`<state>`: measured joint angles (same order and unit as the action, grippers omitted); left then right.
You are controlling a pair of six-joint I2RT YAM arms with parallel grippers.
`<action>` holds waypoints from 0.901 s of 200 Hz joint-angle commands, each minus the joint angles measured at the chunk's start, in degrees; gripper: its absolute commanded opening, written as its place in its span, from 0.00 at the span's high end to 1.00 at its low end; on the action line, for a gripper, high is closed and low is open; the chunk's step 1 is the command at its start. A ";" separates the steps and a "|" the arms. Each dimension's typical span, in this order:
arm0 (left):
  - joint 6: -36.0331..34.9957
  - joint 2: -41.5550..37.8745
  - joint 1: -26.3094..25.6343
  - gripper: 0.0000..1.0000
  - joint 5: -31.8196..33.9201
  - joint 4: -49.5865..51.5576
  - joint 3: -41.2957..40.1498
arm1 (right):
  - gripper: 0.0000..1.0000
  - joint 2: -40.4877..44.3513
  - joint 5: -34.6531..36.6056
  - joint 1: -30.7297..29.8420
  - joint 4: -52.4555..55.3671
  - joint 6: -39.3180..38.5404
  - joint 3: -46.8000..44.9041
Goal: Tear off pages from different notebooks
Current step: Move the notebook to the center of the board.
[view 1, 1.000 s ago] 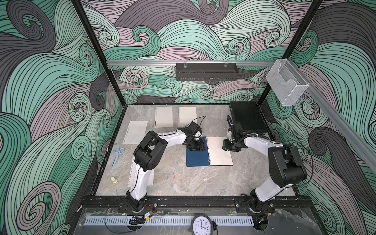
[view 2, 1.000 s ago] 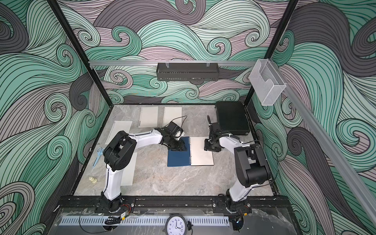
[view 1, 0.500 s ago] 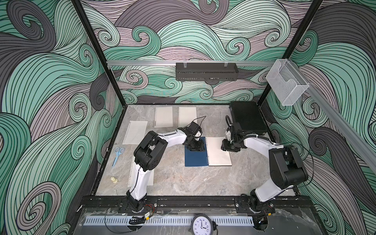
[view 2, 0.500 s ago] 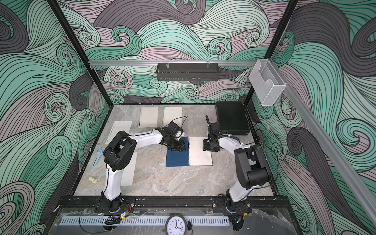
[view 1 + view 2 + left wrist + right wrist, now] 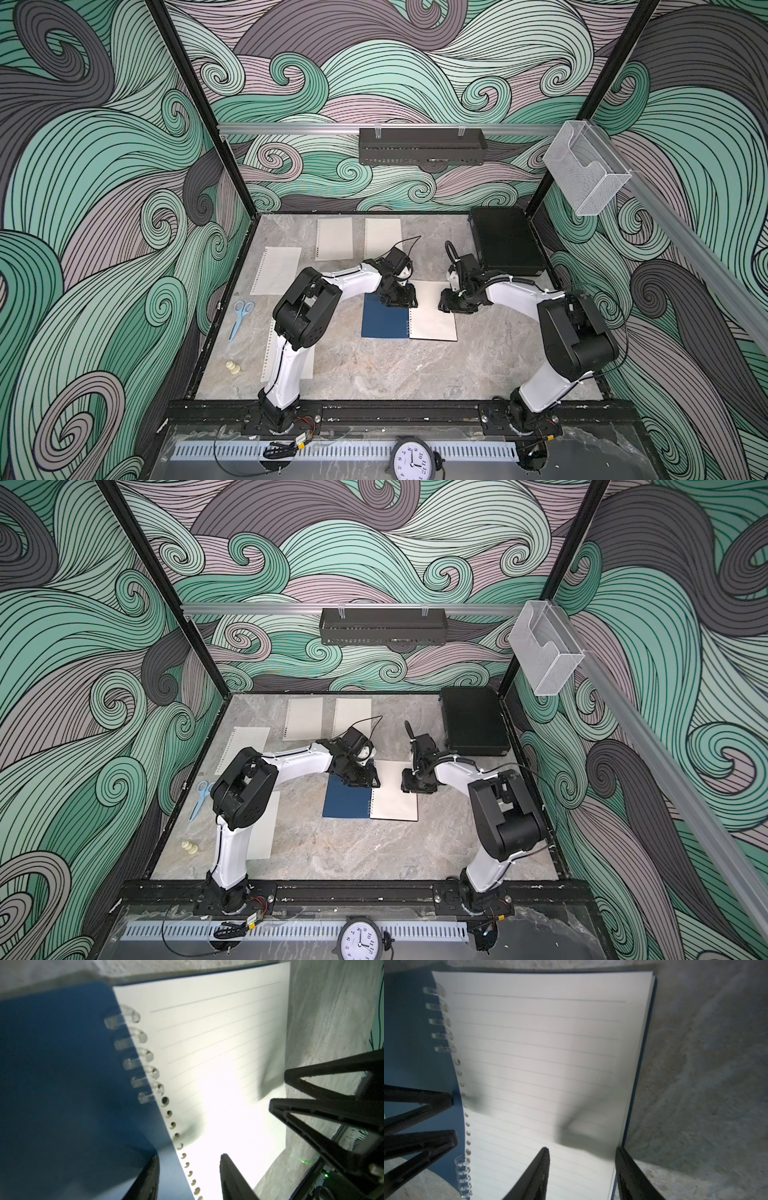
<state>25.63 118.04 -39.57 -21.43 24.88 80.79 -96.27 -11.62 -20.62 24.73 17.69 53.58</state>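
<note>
Last second: the right hand and the notebook moved. The left arm sat where it had been, the right shifted toward 9 o'clock, and neither hand's spread altered. The notebook [image 5: 384, 318] slid clearly toward 9 o'clock, by a few centimetres. My reading: the tear had not started, and this was a set-up move.

The notebook lay open at the centre of the table [image 5: 374, 374], blue cover at 9 o'clock, top page [image 5: 432, 324] at 3 o'clock.
- The left hand [image 5: 189, 1156] was spread, fingers straddling the spiral [image 5: 133, 1043], one over the cover and one over the page. It pinched nothing.
- The right hand [image 5: 581, 1149] was also spread across the page's outer edge, one finger over paper and one beside it over marble. No grip.
- The page seemed slightly buckled between them.
- The far rings passed through the holes and the middle holes stood empty. The near rings were unclear.

Edges and room:
- The black case [image 5: 507, 245] sat near the right hand, at its 1 o'clock.
- Four loose pages [image 5: 334, 239] lay from 12 round to 8 o'clock, with scissors [image 5: 240, 318] at 9.
- Bare marble from 4 to 6 o'clock looked the best room for a pull.
</note>
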 commanded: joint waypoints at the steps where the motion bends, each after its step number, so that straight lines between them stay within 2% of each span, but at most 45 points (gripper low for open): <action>1: -1.89 -1.91 -0.26 0.52 2.90 3.97 1.47 | 0.47 0.44 -2.17 -0.44 -2.04 1.39 0.07; 73: -4.18 -3.52 -1.46 0.44 4.84 6.34 4.33 | 0.42 5.20 -3.02 5.36 -5.04 0.54 -2.70; 111: -5.09 -2.66 -3.57 0.38 7.89 7.93 7.98 | 0.39 9.45 -5.12 9.90 -8.91 1.18 -7.56; 138: -6.01 -1.51 -5.56 0.35 10.27 9.34 10.44 | 0.33 11.85 -5.87 11.76 -10.05 1.20 -9.95; 180: -8.17 0.46 -9.31 0.31 13.21 10.81 13.83 | 0.31 13.65 -7.30 14.73 -11.26 1.12 -12.25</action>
<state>20.01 116.81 -46.68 -11.46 32.82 91.35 -83.81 -17.19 -7.51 15.18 18.65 42.39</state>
